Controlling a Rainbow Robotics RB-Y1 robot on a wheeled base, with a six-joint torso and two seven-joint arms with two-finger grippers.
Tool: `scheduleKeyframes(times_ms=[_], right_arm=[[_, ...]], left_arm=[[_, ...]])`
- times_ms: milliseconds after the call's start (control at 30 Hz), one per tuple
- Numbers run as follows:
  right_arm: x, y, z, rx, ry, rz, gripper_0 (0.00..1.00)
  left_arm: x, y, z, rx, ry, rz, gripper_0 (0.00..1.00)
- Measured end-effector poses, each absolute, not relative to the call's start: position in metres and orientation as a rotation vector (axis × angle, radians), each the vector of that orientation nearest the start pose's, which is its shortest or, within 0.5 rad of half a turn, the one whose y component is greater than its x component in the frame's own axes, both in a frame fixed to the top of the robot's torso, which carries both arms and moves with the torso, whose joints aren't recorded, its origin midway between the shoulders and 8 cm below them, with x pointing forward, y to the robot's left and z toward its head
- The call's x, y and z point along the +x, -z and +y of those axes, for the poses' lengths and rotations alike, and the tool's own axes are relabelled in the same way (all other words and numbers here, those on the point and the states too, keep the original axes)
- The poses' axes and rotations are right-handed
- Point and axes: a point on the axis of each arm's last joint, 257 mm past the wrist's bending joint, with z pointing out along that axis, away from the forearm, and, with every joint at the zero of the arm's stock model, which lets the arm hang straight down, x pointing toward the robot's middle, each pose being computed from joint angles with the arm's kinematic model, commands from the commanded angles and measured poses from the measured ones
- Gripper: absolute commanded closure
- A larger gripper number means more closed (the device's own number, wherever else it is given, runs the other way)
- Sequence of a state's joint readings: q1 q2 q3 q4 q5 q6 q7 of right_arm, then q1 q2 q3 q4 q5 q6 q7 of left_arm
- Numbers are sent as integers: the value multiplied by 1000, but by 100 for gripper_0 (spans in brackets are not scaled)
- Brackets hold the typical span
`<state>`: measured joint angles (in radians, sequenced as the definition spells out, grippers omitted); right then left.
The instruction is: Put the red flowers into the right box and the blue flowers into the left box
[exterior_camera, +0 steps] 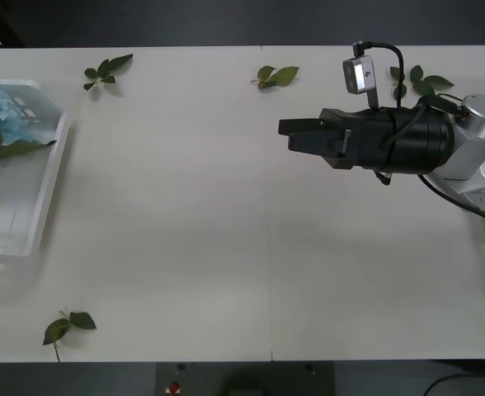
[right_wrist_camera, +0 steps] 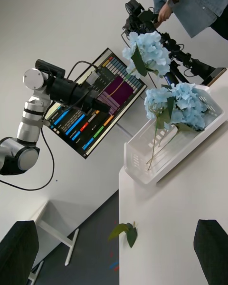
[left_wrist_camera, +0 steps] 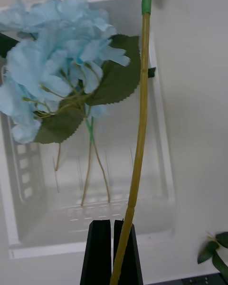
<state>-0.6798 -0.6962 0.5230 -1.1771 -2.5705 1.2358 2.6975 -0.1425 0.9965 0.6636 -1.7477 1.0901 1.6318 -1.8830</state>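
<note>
The left hand (left_wrist_camera: 112, 247) hangs above the left box (left_wrist_camera: 161, 137), its black fingers (left_wrist_camera: 98, 251) pressed together on the thin yellowish stem of a blue flower (left_wrist_camera: 57, 71). In the left wrist view that stem runs up from between the fingers, turns green near its upper end, and other pale-blue heads with big toothed leaves lie in the tray. More thin stems lie on the tray floor beneath them.

In the front view the left box (exterior_camera: 49, 194) lies at 9 o'clock on the white table (exterior_camera: 185, 214), with blue flowers (exterior_camera: 7, 107) and leaves at its far end. The right wrist view shows two clusters resting in the tray and another (right_wrist_camera: 148, 52) held up above it at the far arm's tip.

The right hand (exterior_camera: 300, 134) hovers over the table at about 2 o'clock, pointing toward the left box, fingers (right_wrist_camera: 211, 249) spread and holding nothing.

Loose leaf sprigs lie on the table: one at 11 o'clock (exterior_camera: 106, 70), one at 12 o'clock (exterior_camera: 277, 76), one at 1 o'clock (exterior_camera: 424, 81) behind the right arm, and one at 7 o'clock (exterior_camera: 68, 324).
</note>
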Motion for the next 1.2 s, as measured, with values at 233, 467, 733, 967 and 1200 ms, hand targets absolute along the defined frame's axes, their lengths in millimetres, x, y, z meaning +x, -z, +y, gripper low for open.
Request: scheduleKeyframes(times_ms=[233, 467, 733, 967, 1200], right_arm=[[440, 70, -44, -887, -1599, 1481, 5], [440, 70, -44, -886, -1598, 1481, 4], [440, 70, -44, -886, -1598, 1481, 4], [441, 71, -44, -884, -1597, 1482, 5], [449, 62, -52, -949, -1485, 1467, 5]], left_arm=[[428, 64, 566, 105, -258, 2299, 100], [424, 72, 594, 76, -416, 2325, 100], [422, 103, 595, 96, -449, 2403, 100], [416, 157, 588, 97, -433, 2532, 100], [409, 188, 582, 123, -420, 2606, 100]])
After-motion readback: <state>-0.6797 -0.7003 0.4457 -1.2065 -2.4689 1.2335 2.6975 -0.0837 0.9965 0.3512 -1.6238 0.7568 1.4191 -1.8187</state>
